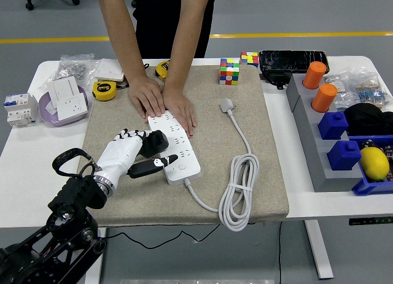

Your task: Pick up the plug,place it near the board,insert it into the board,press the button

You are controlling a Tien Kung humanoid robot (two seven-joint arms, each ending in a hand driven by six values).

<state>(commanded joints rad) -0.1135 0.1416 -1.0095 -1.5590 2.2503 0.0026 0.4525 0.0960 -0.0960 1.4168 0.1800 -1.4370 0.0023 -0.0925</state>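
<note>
Beige matting (123, 127) covers the white table (24, 161). Left hand (126, 154), fingers loosely spread and holding nothing, rests at the power strip (175, 146), thumb on its near end. Person's hands (163, 103) cover the strip's far end. White plug (228, 105) lies well right. No lettering legible.
</note>
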